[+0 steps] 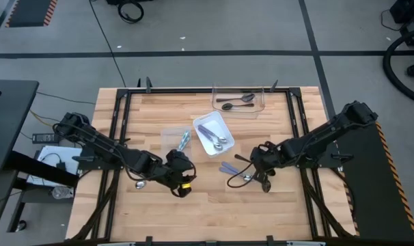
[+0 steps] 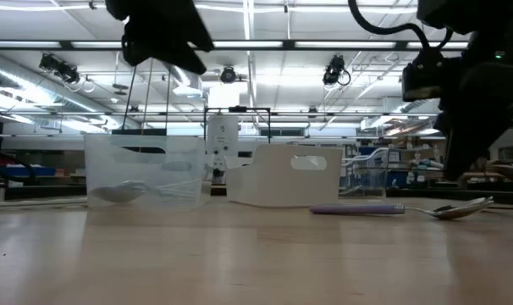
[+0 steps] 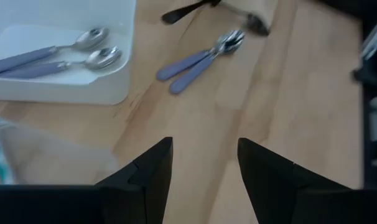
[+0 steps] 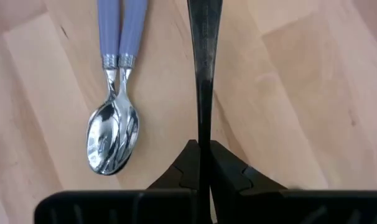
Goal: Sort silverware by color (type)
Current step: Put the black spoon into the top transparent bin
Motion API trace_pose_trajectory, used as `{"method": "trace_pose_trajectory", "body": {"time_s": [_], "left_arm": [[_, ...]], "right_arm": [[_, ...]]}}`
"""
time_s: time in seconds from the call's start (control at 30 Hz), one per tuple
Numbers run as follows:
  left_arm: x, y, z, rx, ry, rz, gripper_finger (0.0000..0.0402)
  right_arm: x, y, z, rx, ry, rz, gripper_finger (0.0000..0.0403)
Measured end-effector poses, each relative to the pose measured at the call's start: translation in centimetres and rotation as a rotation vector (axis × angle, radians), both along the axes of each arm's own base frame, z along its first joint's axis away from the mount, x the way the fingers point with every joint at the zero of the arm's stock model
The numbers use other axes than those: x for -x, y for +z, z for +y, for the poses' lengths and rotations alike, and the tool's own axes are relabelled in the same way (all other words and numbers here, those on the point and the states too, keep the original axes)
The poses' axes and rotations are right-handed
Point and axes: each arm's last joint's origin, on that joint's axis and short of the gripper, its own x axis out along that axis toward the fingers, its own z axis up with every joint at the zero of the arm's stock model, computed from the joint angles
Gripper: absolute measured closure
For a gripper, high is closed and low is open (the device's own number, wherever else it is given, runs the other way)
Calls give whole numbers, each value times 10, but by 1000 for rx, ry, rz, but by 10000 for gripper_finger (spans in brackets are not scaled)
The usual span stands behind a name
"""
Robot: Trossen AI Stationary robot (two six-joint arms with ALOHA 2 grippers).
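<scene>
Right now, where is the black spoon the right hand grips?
High view: the black spoon lies right of centre, held by the right hand, beside two purple-handled spoons.

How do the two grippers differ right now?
The right gripper is shut on a dark spoon; the left gripper is open and holds nothing. The right one sits right of the white bin, beside two purple spoons on the table; the left one sits below a clear container, left of that bin. Both are low over the wooden table.
</scene>
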Motion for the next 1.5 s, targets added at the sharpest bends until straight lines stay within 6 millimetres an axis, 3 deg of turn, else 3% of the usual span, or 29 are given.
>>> {"method": "trace_pose_trajectory", "body": {"time_s": [0.43, 0.7, 1.13, 1.3, 1.5], "left_arm": [[0, 5, -13, 74, -6, -77, 214], [0, 7, -9, -49, 68, -118, 214], [-3, 11, -4, -186, 151, -178, 214], [-4, 12, -4, -199, 139, -184, 214], [-4, 12, -2, -209, 134, -178, 214]], "right_arm": [[12, 30, -38, -65, 37, -58, 379], [12, 48, -70, -1, 9, -62, 379], [-9, 82, -122, 199, 13, -100, 379], [-26, 91, -143, 351, 127, -154, 379], [-46, 87, -168, 565, 307, -182, 379]]}}
